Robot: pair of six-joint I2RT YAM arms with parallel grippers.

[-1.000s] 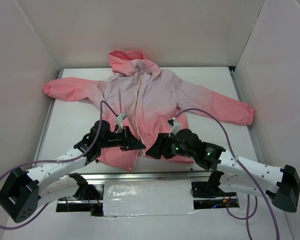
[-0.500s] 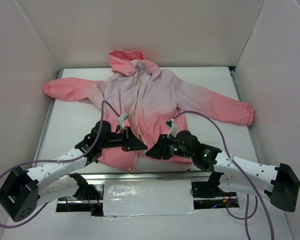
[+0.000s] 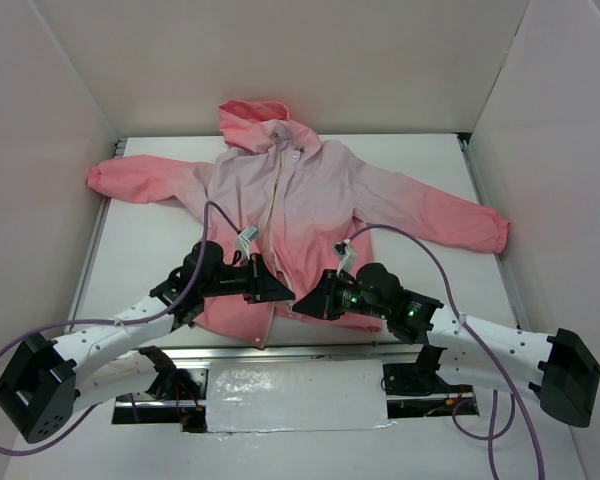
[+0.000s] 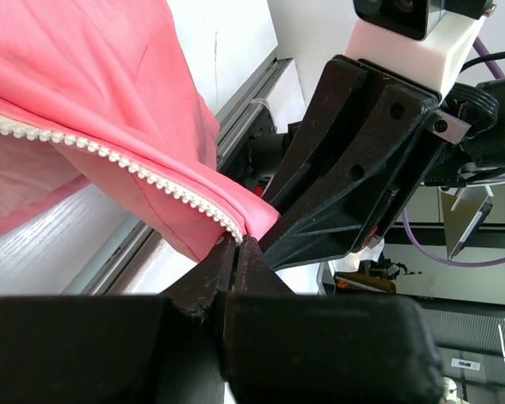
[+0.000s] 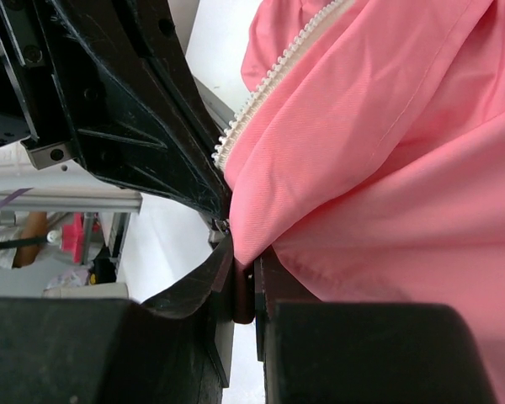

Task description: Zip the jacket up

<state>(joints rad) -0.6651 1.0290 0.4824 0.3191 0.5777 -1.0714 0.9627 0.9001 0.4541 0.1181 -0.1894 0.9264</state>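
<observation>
the jacket (image 3: 320, 195) lies flat on the table (image 3: 145, 250), hood (image 3: 252, 115) at 12 o'clock, hem at 6, coral fading to lilac at the chest. the left gripper (image 3: 286, 293) and right gripper (image 3: 300, 304) each clamp tight on its hem beside the cream zipper (image 3: 276, 200).

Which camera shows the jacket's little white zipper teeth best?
The left wrist view: the cream-white zipper teeth run crisply along the thin coral-pink jacket to the left gripper. The right wrist view shows a shorter stretch; overhead, just a pale line.
</observation>
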